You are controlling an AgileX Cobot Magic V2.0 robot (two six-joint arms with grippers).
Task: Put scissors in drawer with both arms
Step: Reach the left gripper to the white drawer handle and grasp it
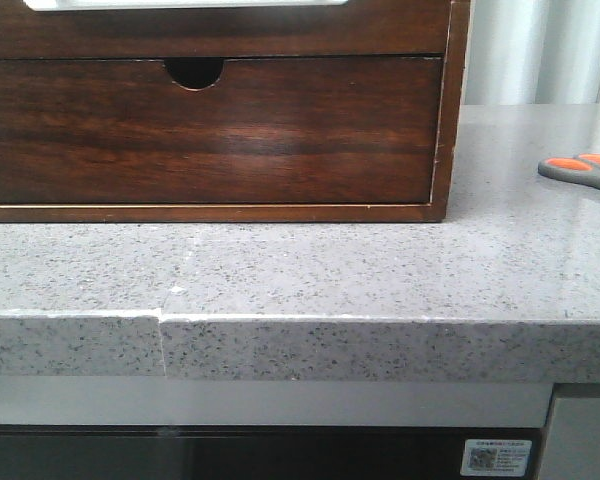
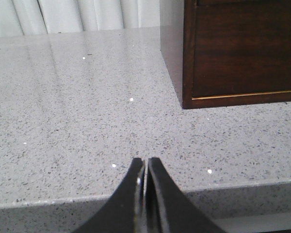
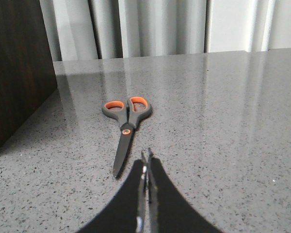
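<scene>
Found the left gripper (image 2: 145, 167) pressed together and empty, low over the near edge of the counter (image 1: 280, 270), with the cabinet (image 1: 210, 130) at about 1 o'clock from it; judged it parked there to reach the drawer (image 1: 230, 35) first. Saw bare stone at 9 to 12 o'clock of that gripper, so ample room to swing. Placed the drawer at the notched front, whole in the front view; saw that it stood shut. Located the scissors (image 1: 585, 172) flat on the counter at 3 o'clock of the cabinet, well apart from it, handles away from the right gripper (image 3: 146, 160), blade tips towards it. Found that gripper also closed on nothing, just short of the tips; would need to part before a grasp.
</scene>
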